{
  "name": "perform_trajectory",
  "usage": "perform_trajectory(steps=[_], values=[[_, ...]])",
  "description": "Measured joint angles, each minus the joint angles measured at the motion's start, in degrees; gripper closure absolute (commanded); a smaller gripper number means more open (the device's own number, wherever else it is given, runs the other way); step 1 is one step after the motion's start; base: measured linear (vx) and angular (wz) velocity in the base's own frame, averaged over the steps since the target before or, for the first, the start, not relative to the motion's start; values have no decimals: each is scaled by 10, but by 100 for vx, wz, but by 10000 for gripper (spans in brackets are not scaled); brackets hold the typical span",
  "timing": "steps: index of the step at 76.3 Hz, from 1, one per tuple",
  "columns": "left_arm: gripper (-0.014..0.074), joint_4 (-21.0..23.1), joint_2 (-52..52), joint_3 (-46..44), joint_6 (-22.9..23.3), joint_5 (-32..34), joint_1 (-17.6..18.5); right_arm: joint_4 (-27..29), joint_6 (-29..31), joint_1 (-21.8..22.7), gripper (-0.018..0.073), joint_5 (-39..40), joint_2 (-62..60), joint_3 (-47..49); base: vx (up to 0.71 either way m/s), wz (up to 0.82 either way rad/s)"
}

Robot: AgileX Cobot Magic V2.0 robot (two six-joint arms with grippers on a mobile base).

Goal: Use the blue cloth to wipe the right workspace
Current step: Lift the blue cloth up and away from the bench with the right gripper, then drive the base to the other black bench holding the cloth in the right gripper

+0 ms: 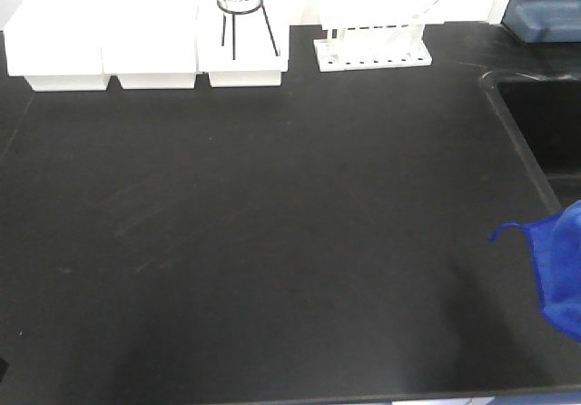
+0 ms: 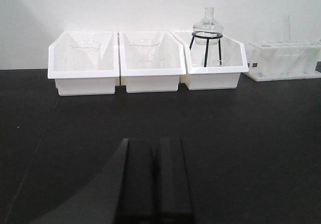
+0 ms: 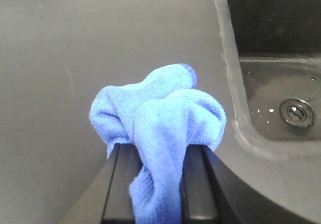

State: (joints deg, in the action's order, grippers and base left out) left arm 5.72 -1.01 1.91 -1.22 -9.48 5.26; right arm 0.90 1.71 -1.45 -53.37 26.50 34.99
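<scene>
Holding blue cloth [image 3: 160,133] at right workspace; wipe stroke judged not yet begun.
Gripping cloth as a soft, looped-pile bundle, bunched and draping, between right fingers [image 3: 196,189] closed tight on it, hanging at right edge of black matte surface [image 1: 272,242], just beside rounded rim of sink [image 3: 281,98]; contact with surface not determinable. Calling next for lowering until cloth is pressing flat, then sweeping clear of sink lip. Showing left fingers [image 2: 138,179] pressed together, holding nothing, facing glossy white bins [image 2: 150,68].

A blue cloth [image 3: 160,128], a black countertop [image 1: 272,242], three white bins [image 2: 150,83] and a black wire stand [image 2: 205,53]
</scene>
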Motion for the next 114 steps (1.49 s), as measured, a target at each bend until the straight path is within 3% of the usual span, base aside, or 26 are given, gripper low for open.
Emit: perform_trajectory(steps=[61, 114], values=[[603, 0, 0, 0, 0, 0, 0, 0, 0, 0, 564, 0, 0, 0, -23, -8], [603, 0, 0, 0, 0, 0, 0, 0, 0, 0, 564, -5, 0, 0, -28, -46]])
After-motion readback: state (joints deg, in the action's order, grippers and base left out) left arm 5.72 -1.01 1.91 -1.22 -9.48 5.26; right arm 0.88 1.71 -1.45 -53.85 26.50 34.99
